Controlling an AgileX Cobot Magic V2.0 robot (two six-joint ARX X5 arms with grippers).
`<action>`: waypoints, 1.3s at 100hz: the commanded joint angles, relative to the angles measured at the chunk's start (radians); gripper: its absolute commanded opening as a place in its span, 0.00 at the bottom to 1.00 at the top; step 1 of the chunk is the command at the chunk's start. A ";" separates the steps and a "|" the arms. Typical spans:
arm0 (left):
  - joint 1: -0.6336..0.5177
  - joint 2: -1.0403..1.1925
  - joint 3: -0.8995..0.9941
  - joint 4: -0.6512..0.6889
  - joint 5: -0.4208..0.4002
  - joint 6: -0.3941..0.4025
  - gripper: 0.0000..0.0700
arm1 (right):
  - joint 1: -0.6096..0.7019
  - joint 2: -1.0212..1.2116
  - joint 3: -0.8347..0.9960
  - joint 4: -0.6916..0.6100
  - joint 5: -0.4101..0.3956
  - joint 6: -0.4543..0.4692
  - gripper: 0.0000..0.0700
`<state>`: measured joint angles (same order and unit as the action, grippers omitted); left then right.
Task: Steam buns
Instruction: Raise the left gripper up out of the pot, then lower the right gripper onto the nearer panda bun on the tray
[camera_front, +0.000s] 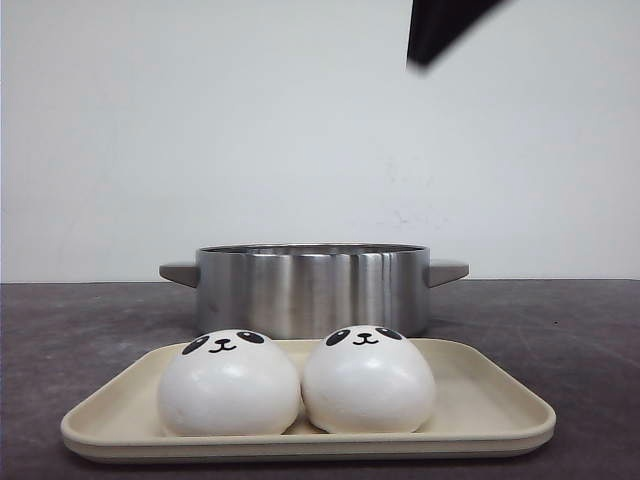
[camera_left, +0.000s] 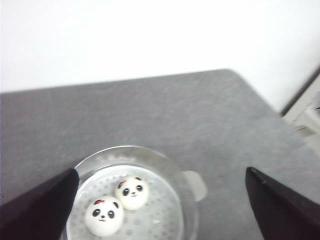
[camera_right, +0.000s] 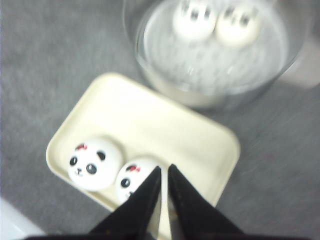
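Two white panda buns (camera_front: 228, 385) (camera_front: 368, 380) sit side by side on a cream tray (camera_front: 500, 400) in front of a steel pot (camera_front: 310, 290). In the right wrist view they (camera_right: 94, 162) (camera_right: 134, 177) lie at one end of the tray (camera_right: 175, 125). Two more buns (camera_left: 104, 216) (camera_left: 132, 192) lie in the pot (camera_left: 130, 147) on a perforated plate. My left gripper (camera_left: 161, 171) is open wide and empty, high above the pot. My right gripper (camera_right: 164, 168) is shut and empty, above the tray beside the nearer bun.
The pot has a handle on each side (camera_front: 447, 270). Dark grey tabletop (camera_front: 570, 330) surrounds tray and pot. A black fingertip (camera_front: 440, 30) hangs high at the top of the front view; I cannot tell which arm's. The table's edge (camera_left: 260, 100) shows in the left wrist view.
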<state>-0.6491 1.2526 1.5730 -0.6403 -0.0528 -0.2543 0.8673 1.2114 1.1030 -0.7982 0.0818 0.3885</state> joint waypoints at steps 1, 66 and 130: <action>-0.018 -0.023 0.023 -0.027 0.000 -0.004 0.95 | 0.007 0.022 -0.014 0.020 -0.005 0.071 0.02; -0.047 -0.228 0.023 -0.187 -0.001 0.026 0.95 | 0.007 0.345 -0.043 0.066 -0.148 0.131 0.91; -0.047 -0.231 0.023 -0.228 -0.008 0.030 0.95 | 0.002 0.464 -0.043 0.128 -0.182 0.173 0.57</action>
<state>-0.6880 1.0149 1.5730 -0.8799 -0.0540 -0.2348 0.8616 1.6520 1.0508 -0.6697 -0.0883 0.5423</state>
